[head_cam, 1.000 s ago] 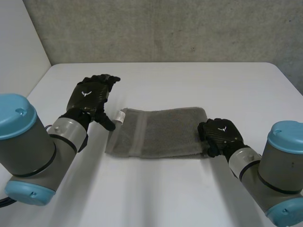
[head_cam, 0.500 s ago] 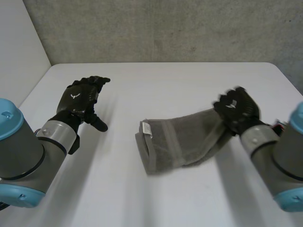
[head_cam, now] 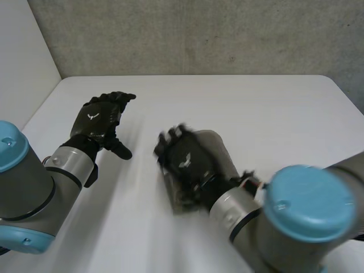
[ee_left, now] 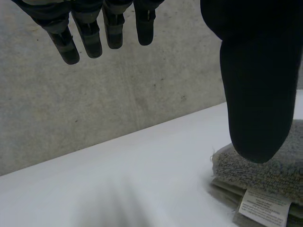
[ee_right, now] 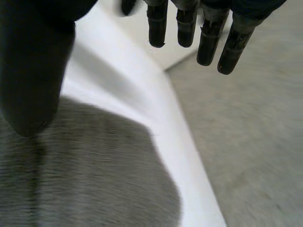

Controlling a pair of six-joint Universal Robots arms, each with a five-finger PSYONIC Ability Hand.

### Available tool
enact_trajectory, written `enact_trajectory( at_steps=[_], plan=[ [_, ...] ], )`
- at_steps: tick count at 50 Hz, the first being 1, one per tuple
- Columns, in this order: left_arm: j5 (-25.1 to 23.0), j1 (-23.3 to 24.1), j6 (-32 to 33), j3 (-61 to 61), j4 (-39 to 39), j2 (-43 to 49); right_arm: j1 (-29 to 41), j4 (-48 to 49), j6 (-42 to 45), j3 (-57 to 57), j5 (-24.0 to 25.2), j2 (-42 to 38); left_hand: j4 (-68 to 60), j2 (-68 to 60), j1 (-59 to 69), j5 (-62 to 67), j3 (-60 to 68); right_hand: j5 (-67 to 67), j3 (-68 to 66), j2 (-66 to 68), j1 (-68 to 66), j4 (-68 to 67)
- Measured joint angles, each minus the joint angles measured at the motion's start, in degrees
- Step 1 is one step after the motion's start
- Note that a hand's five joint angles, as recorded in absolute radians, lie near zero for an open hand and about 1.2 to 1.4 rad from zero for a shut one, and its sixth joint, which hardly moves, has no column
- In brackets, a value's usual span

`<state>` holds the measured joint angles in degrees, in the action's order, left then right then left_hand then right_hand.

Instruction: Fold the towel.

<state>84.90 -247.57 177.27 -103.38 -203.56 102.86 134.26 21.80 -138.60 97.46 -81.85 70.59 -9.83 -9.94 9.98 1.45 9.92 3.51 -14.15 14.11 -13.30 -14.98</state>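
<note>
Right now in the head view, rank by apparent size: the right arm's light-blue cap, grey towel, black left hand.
Largest: right arm's light-blue cap, nearest the camera.
Then: grey towel, partly under the black right hand.
Smallest: black left hand, close to the towel's visible patch; unsure.

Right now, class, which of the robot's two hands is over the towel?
The right hand, above the grey towel; the left hand hangs aside over bare table.
</note>
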Motion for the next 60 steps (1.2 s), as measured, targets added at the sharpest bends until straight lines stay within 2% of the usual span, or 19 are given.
enact_trajectory(
  at_steps=[6, 12, 18, 24, 30, 35, 40, 48, 53, 60],
  plan=[
    [0.1, 1.6, -0.4, 1.5, -0.4, 0.7, -6.9, 0.7, -15.7, 1.9, 0.2, 7.5, 0.0, 0.0, 0.0, 0.0, 0.0, 0.0, 0.0, 0.0, 0.2, 0.0],
    [0.2, 5.0, -3.4, 5.3, -1.0, 3.3, -14.0, -4.1, -26.0, -0.2, 1.2, 8.7, -0.1, 0.0, 0.0, 0.0, 0.1, 0.0, 0.0, 0.0, 0.2, 0.0],
    [0.3, 9.8, -6.9, 10.9, -0.3, 9.2, -17.5, -10.1, -31.3, -4.4, 4.1, 3.4, -0.2, -0.2, 0.2, 0.0, 0.2, 0.0, 0.0, 0.0, 0.2, 0.0],
    [1.0, 14.4, -7.6, 16.0, 3.4, 17.4, -18.0, -14.5, -35.6, -8.9, 7.2, -5.9, -0.6, -0.4, 0.4, 0.0, 0.5, 0.0, 0.0, 0.0, 0.2, 0.0],
    [2.9, 15.9, -7.3, 17.4, 5.5, 22.5, -17.9, -15.3, -36.6, -10.7, 8.1, -12.5, -0.6, -0.4, 0.4, 0.0, 0.5, 0.0, 0.0, 0.0, 0.2, 0.0],
    [3.8, 16.0, -7.2, 17.5, 6.2, 23.4, -17.8, -15.5, -36.4, -11.8, 7.8, -14.2, -0.6, -0.4, 0.4, 0.0, 0.5, 0.0, 0.0, 0.0, 0.2, 0.0],
    [4.0, 15.7, -7.2, 17.7, 7.5, 20.2, -17.7, -16.9, -36.3, -13.7, 7.3, -10.2, -0.5, -0.3, 0.3, 0.0, 0.4, 0.0, 0.0, 0.0, 0.2, 0.0],
    [4.1, 13.1, -6.7, 19.2, 11.6, 6.0, -18.4, -20.1, -36.9, -19.0, 4.4, 2.9, -0.5, -0.3, 0.3, 0.0, 0.4, 0.0, 0.0, 0.0, 0.2, 0.0],
    [4.3, 8.8, -4.7, 21.7, 16.4, -5.1, -19.1, -24.4, -36.7, -24.5, -2.8, 9.8, -1.6, -1.6, 1.6, 0.2, 1.7, 0.0, 0.0, 0.0, 0.3, 0.0],
    [6.5, 4.3, -0.4, 26.0, 23.3, -12.0, -19.3, -31.0, -35.5, -29.3, -10.3, 11.9, -3.2, -3.2, 3.1, 1.8, 3.2, 0.0, 0.0, 0.0, 0.3, 0.0]
  ],
)
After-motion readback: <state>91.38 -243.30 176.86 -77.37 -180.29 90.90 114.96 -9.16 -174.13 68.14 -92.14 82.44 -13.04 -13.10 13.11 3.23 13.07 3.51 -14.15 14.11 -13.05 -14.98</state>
